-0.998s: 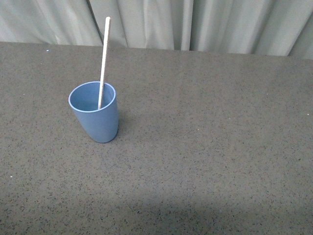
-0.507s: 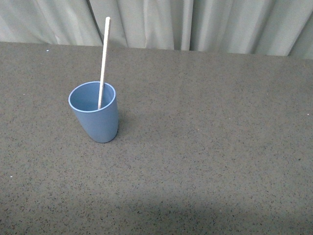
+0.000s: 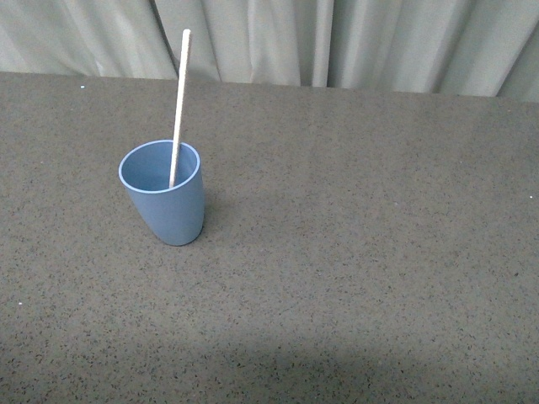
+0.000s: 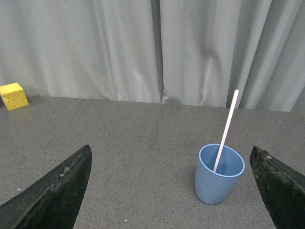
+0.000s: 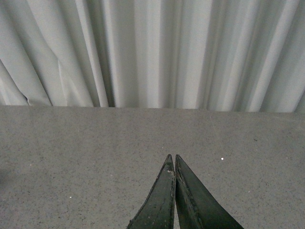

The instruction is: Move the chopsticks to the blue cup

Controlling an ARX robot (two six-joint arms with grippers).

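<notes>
The blue cup (image 3: pixel 164 202) stands upright on the dark table, left of centre in the front view. The chopstick (image 3: pixel 179 93), one pale stick, stands inside it, leaning on the rim with its top well above the cup. In the left wrist view the cup (image 4: pixel 217 179) and the chopstick (image 4: pixel 228 124) sit between and beyond my wide-open, empty left gripper (image 4: pixel 171 160), clear of both fingers. My right gripper (image 5: pixel 173 157) is shut on nothing, over bare table. Neither gripper shows in the front view.
The dark speckled table (image 3: pixel 354 252) ends at a grey curtain (image 3: pixel 337 42) at the back. A yellow block (image 4: pixel 13 96) lies at the table's far edge in the left wrist view.
</notes>
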